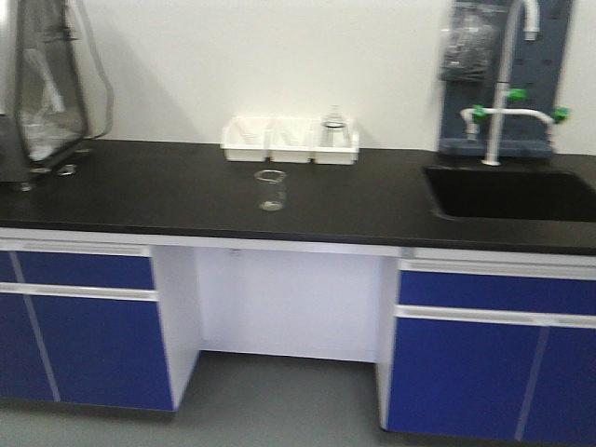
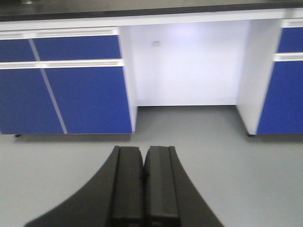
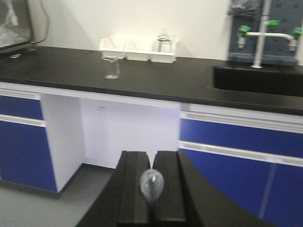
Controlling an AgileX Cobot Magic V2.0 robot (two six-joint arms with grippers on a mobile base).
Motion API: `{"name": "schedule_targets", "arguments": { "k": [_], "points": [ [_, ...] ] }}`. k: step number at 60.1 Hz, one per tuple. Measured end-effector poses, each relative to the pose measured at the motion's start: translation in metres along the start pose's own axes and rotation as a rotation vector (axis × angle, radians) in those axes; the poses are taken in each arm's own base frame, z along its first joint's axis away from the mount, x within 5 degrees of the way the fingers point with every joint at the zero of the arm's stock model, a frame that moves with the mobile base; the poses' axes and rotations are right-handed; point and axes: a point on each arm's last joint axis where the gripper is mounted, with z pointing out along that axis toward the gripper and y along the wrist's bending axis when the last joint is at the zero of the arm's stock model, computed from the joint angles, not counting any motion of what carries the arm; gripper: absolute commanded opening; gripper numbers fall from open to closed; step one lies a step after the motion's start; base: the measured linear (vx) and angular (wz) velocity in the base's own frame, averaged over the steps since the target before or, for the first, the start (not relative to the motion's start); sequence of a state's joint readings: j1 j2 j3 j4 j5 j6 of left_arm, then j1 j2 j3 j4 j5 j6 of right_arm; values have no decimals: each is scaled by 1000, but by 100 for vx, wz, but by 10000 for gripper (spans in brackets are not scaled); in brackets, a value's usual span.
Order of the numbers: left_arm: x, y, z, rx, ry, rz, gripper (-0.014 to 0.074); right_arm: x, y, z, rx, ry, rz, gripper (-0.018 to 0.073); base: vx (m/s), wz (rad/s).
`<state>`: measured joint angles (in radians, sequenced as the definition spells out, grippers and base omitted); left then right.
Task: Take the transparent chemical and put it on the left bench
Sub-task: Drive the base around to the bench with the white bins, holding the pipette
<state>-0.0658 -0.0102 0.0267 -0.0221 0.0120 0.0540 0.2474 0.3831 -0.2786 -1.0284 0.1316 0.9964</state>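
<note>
On the front view, at the far left of the long black worktop (image 1: 140,191), we see a tall clear-fronted apparatus (image 1: 42,93). Near the middle, against the wall, lies a white three-part plastic tray (image 1: 291,142), with a glass flask (image 1: 335,130) standing in its right compartment. The small clear glass beaker (image 1: 270,189) stands upright in front of the tray and apart from it, on bare worktop above the open knee recess. The picture is too soft for us to tell what is in it. Further right come the sunken black sink (image 1: 507,193) and, behind it, a white tap with green handles (image 1: 507,110).

Neither tool appears on that view; only the wrist views show them. The left wrist view looks lower, at the worktop's front edge, the blue cupboard doors (image 2: 80,94) and the grey floor (image 2: 236,161). In it, the left tool (image 2: 143,156) has its black pads pressed together with nothing between them.

The right wrist view shows the beaker again, left of centre and well away from the right tool (image 3: 152,158). This tool's pads also meet. A small translucent rounded bulb (image 3: 151,184) shows at their seam, but we cannot tell whether it is gripped.
</note>
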Motion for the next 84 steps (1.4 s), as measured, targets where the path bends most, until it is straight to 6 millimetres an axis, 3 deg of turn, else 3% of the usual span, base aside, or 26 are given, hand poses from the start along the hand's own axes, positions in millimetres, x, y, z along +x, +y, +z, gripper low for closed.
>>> {"name": "schedule_targets", "arguments": {
  "k": [47, 84],
  "points": [
    [0, 0, 0, 0, 0, 0, -3, 0, 0, 0, 0, 0, 0, -4, 36, 48],
    [0, 0, 0, 0, 0, 0, -3, 0, 0, 0, 0, 0, 0, -4, 47, -36]
  ]
}}
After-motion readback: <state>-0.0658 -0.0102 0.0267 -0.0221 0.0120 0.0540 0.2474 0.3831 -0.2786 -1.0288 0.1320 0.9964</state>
